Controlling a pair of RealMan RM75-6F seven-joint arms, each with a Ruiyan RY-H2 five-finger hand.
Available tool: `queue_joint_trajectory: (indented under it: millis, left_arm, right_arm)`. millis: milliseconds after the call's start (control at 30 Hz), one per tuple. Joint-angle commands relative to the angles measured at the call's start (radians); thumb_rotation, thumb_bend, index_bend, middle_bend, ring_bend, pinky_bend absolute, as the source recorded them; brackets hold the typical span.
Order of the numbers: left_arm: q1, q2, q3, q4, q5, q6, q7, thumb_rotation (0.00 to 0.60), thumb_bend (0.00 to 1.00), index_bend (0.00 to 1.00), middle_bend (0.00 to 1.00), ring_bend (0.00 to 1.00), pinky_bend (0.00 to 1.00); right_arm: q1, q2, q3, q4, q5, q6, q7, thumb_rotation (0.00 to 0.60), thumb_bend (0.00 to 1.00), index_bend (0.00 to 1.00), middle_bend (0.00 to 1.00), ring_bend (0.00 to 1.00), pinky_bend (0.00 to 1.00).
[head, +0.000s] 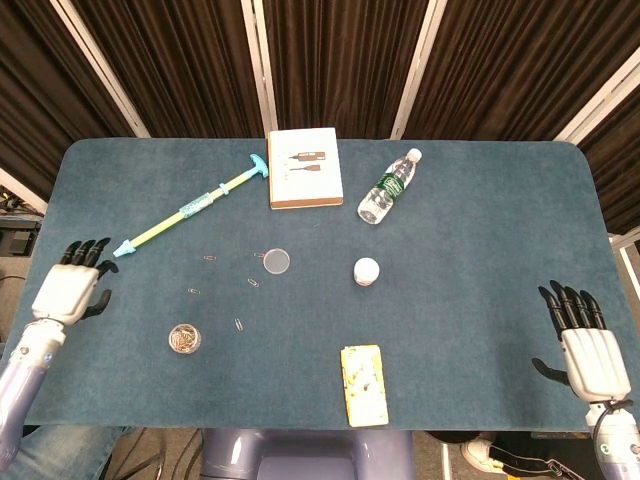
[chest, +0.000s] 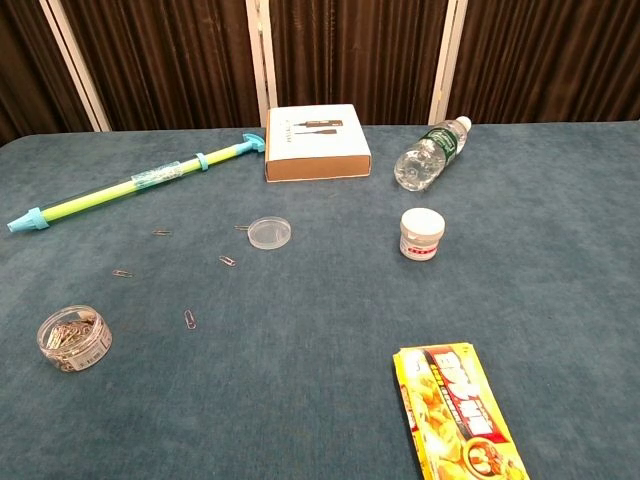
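Approach step, by my read: left hand (head: 68, 290), fingers spread and empty, hovers near the wand (head: 190, 208) tip and clip tub (head: 184, 338); right hand (head: 588, 345) open, idle; next needs a lowered, aimed reach.

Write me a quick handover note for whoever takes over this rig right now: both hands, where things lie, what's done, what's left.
Left robot hand: open, holds nothing, over the table's left edge, nearest the tip of the syringe toy.
Right robot hand: open, holds nothing, at the right edge.
Open tub of paper clips front left, its lid apart, loose clips scattered between.
Done: nothing gathered. Left: all of it.
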Motion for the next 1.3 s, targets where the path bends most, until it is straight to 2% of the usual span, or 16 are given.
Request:
queue_joint_trajectory:
  millis: [33,300,667,867,1300]
  left_arm:
    - [-0.064,-0.037,-0.011,0.029,-0.037,-0.077,0.044,0.6,0.39,0.33,0.0,0.0,0.0]
    - [-0.139,-0.115,-0.009,0.084,-0.103,-0.169,0.096,0.6,0.3,0.35,0.0,0.0,0.0]
    - [-0.18,-0.174,0.021,0.11,-0.102,-0.189,0.115,0.6,0.32,0.43,0.0,0.0,0.0]
    - [-0.197,-0.203,0.035,0.135,-0.111,-0.197,0.132,0.6,0.32,0.45,0.0,0.0,0.0]
    - [-0.238,-0.266,0.029,0.207,-0.128,-0.197,0.136,0.6,0.32,0.44,0.0,0.0,0.0]
  right_arm:
    - [0.007,-0.001,0.003,0.004,0.013,-0.015,0.002,0.6,0.0,0.0,0.0,0.0,0.0]
    - [0.006,0.003,0.007,0.012,0.024,-0.017,0.019,0.6,0.0,0.0,0.0,0.0,0.0]
    - [0.005,0.005,0.006,0.02,0.022,-0.012,0.036,0.6,0.0,0.0,0.0,0.0,0.0]
    - [0.004,0.008,0.005,0.021,0.022,-0.012,0.042,0.6,0.0,0.0,0.0,0.0,0.0]
    - [0.009,0.013,0.004,0.023,0.032,-0.027,0.046,0.6,0.0,0.0,0.0,0.0,0.0]
